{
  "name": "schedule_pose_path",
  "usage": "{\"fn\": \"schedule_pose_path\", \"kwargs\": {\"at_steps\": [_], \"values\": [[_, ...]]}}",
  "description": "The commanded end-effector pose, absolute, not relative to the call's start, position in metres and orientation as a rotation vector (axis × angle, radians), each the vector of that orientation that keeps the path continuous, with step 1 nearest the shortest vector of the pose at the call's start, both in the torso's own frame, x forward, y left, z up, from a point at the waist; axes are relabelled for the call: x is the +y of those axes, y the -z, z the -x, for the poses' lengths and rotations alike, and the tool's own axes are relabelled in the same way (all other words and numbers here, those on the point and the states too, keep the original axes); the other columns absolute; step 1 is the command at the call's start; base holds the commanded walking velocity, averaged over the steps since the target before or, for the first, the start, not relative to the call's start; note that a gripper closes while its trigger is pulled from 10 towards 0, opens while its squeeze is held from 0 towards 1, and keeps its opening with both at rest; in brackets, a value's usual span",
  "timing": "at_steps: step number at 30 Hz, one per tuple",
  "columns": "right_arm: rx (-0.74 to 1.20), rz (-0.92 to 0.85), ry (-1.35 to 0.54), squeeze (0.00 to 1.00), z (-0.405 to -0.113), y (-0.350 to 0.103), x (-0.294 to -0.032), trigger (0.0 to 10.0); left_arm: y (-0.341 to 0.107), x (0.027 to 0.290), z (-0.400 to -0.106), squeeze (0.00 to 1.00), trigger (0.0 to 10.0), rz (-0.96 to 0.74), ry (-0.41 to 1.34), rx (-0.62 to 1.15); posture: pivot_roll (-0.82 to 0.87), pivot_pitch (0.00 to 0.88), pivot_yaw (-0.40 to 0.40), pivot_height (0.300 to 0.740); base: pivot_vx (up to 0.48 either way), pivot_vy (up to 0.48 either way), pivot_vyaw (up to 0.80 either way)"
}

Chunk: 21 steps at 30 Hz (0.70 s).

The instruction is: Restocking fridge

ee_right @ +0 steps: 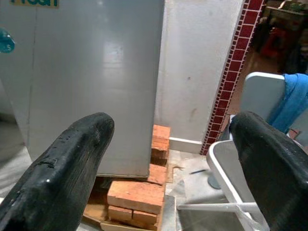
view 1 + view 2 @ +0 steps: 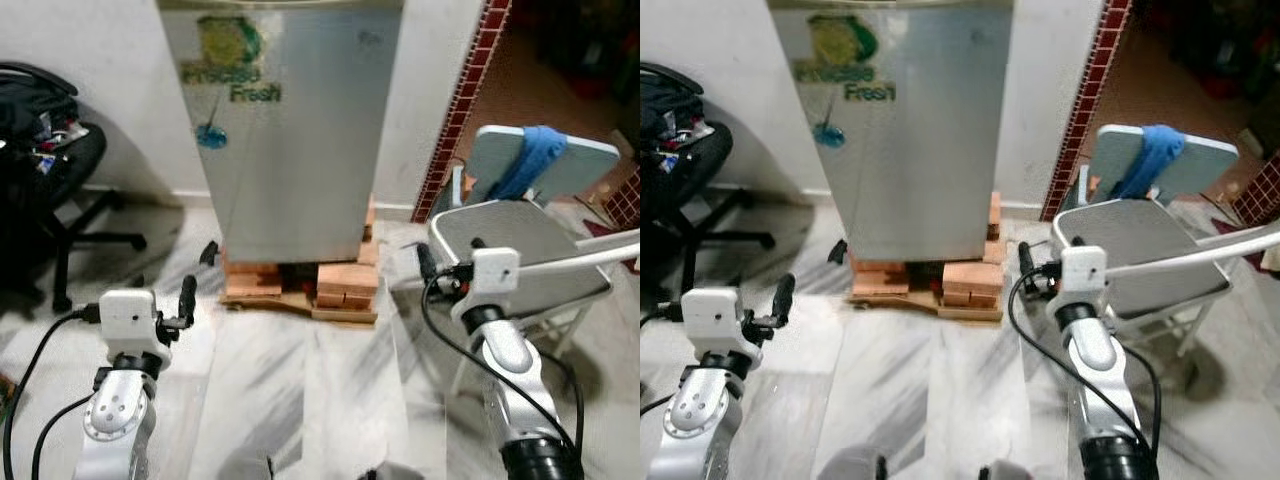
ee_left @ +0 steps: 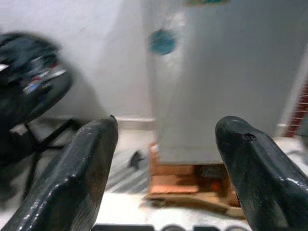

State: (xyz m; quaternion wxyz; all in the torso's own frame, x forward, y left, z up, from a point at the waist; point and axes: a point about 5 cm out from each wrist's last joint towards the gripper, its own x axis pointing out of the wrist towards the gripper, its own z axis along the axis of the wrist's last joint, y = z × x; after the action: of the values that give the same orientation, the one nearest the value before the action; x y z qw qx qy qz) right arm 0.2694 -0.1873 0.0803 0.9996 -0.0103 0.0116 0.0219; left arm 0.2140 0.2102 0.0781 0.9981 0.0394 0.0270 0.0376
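A small silver fridge (image 2: 290, 130) stands straight ahead against the white wall, door closed, with a green "Fresh" sticker near its top. It rests on stacked bricks (image 2: 345, 285) and a wooden board. My left gripper (image 2: 187, 292) is raised low at the left, well short of the fridge. In the left wrist view its fingers (image 3: 91, 159) are spread and hold nothing. My right gripper (image 2: 424, 258) is raised at the right, level with the brick base. It is open and empty too, its black fingers (image 1: 82, 149) framing the fridge's lower right corner.
A black office chair (image 2: 40, 150) loaded with dark bags stands at the left. At the right, close beside my right arm, is a white plastic chair (image 2: 520, 240) with a blue cloth (image 2: 530, 155) over its back. A red-tiled doorway edge (image 2: 465, 100) rises behind it. Marble floor lies between me and the fridge.
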Motion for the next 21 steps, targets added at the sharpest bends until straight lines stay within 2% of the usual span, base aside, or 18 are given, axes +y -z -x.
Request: {"fn": "schedule_pose_path", "kwargs": {"at_steps": [1,4,6,21], "values": [[0.024,-0.008,-0.051,0.00,-0.268,-0.081,-0.180,10.0,-0.078,0.217,-0.210,0.00,10.0,-0.101,-0.122,0.060,0.12,0.035,-0.015,0.740,0.000,0.480,0.00],[0.035,-0.031,-0.042,0.00,-0.266,-0.080,-0.180,10.0,-0.075,0.213,-0.210,0.00,10.0,-0.066,-0.125,0.078,0.12,0.033,-0.016,0.740,0.000,0.480,0.00],[0.032,-0.024,-0.043,0.00,-0.267,-0.082,-0.179,10.0,-0.076,0.210,-0.211,0.00,10.0,-0.059,-0.117,0.083,0.12,0.030,-0.014,0.740,0.000,0.480,-0.63],[0.038,-0.036,-0.033,0.00,-0.268,-0.084,-0.180,10.0,-0.084,0.217,-0.224,0.00,10.0,-0.055,-0.128,0.065,0.12,0.030,-0.013,0.740,0.000,0.480,-0.80]]}}
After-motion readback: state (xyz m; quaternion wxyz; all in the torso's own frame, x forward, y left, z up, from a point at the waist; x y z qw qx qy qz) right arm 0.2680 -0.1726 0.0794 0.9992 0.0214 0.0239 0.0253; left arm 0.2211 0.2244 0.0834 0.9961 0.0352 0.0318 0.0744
